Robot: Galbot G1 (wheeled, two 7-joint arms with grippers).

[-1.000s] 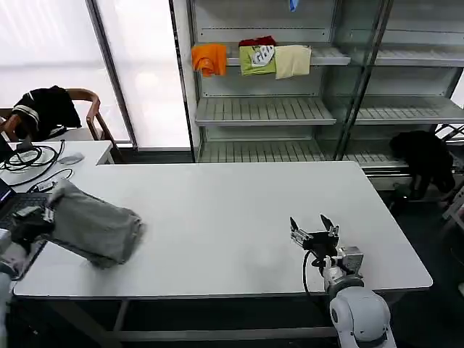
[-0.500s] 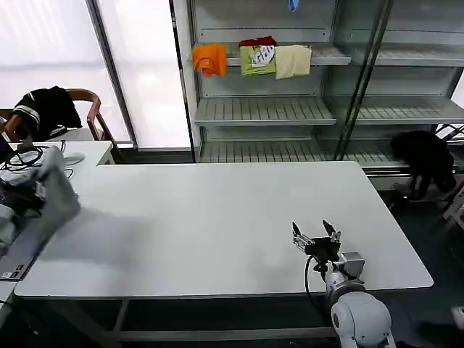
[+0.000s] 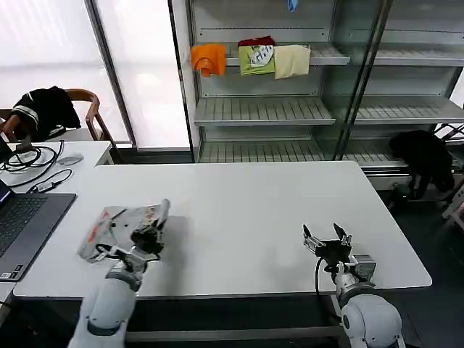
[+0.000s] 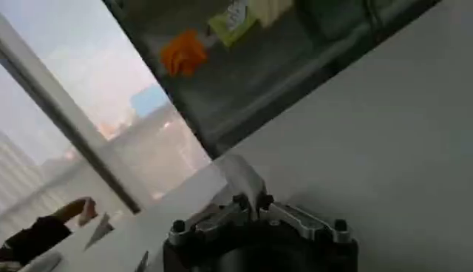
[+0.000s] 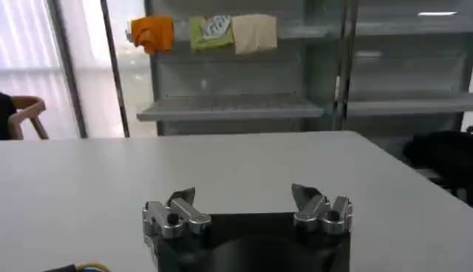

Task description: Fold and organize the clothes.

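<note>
Shirt — now tabletop, left claw clamped

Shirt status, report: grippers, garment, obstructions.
Left gripper shut on grey shirt, near table's left front. Right gripper open, idle over front right. Laptop beside shirt; nothing blocking.

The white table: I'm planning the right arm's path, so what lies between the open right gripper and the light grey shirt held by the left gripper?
Nothing: in the head view, bare white table separates the right gripper from the light grey shirt clamped by the left gripper.
</note>
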